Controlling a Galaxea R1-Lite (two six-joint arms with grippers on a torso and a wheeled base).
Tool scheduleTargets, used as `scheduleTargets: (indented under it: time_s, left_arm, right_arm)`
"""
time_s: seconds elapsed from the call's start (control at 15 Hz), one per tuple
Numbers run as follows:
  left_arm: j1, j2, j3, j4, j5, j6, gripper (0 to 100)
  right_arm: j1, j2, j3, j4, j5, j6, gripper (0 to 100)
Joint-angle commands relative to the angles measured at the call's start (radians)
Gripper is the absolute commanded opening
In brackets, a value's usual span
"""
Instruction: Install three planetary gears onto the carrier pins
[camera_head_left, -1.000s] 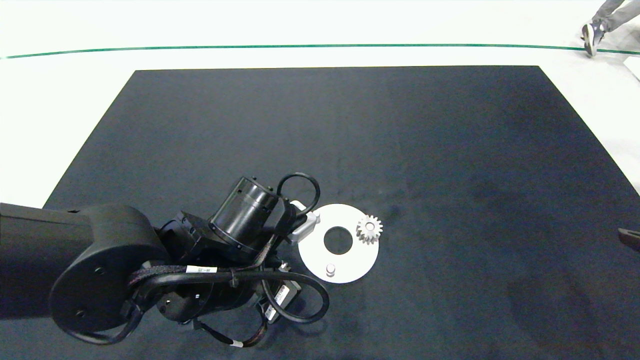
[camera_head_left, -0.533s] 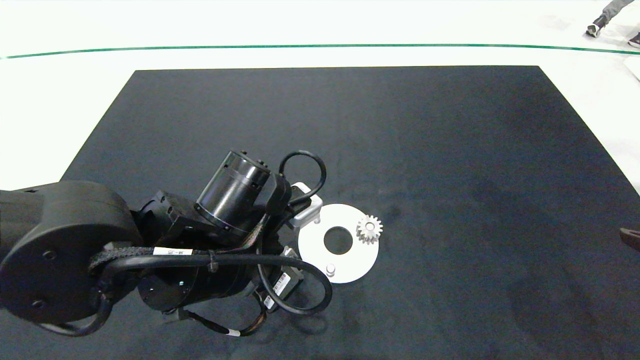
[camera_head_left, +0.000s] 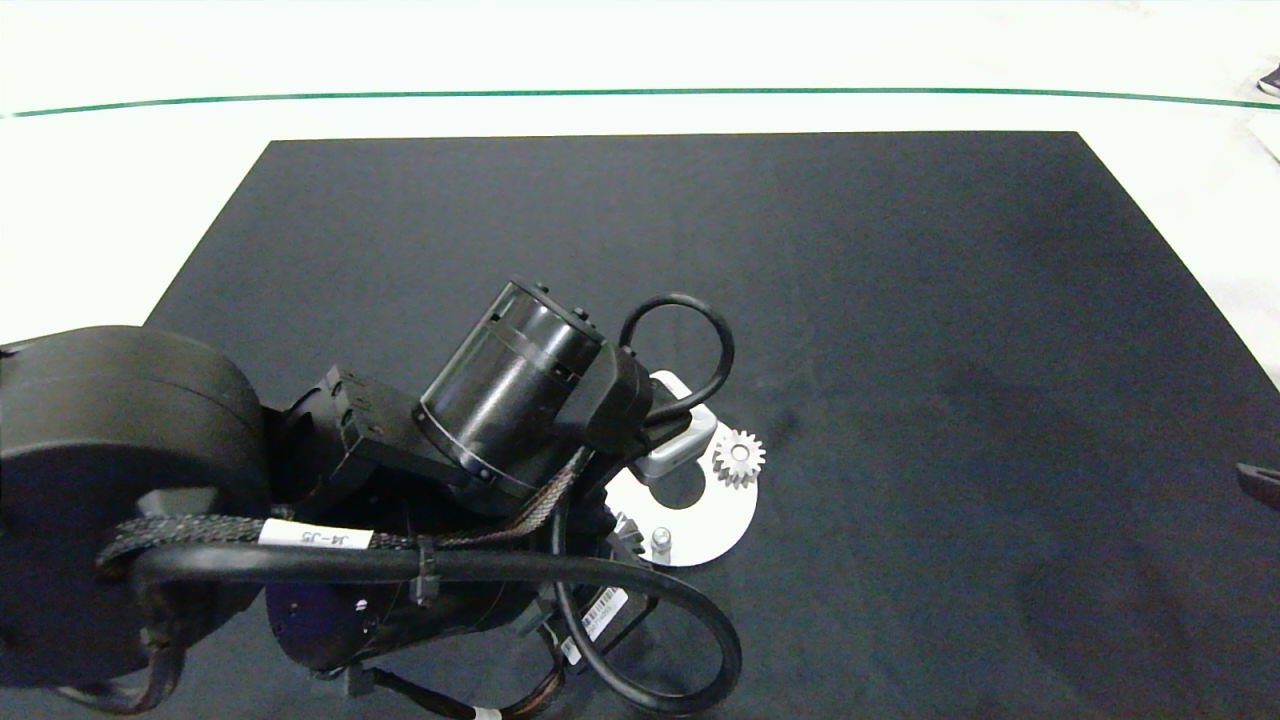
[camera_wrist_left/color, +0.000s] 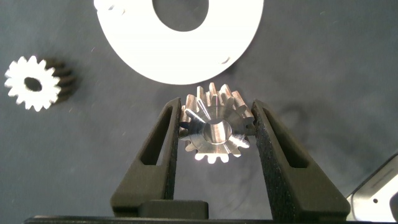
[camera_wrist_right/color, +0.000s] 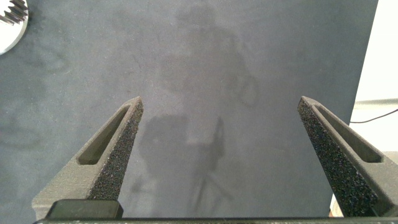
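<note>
Left gripper (camera_wrist_left/color: 214, 134) is clamping one planetary gear (camera_wrist_left/color: 216, 127) btw its fingers, bore facing the wrist cam, hanging just beside the white disc (camera_wrist_left/color: 180, 37) edge. In the head view the bare pin (camera_head_left: 660, 541) is sitting right by the arm, so imo the bore needs lining up over that one. Another gear (camera_head_left: 739, 458) is sitting seated on the disc already; a third (camera_wrist_left/color: 34, 82) is lying loose on the mat. Right gripper (camera_wrist_right/color: 221, 155) is parked wide, well apart.

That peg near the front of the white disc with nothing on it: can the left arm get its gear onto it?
Probably yes. The left gripper holds a gear beside the white disc, and the bare peg stands close by with nothing covering it.
</note>
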Motion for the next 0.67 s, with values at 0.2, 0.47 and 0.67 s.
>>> scheduleTargets:
  time_s: [0.2, 0.47, 0.67]
  left_arm:
    - [-0.008, 0.089, -0.061, 0.000, 0.006, 0.000, 25]
    - [-0.009, 0.122, -0.077, -0.003, 0.026, 0.002, 25]
    - [-0.029, 0.139, -0.101, -0.002, 0.027, 0.003, 25]
  right_arm:
    - [0.001, -0.010, 0.000, 0.001, -0.001, -0.008, 100]
    - [0.001, -0.010, 0.000, 0.001, -0.001, -0.008, 100]
    - [0.001, -0.015, -0.001, 0.001, -0.001, -0.008, 100]
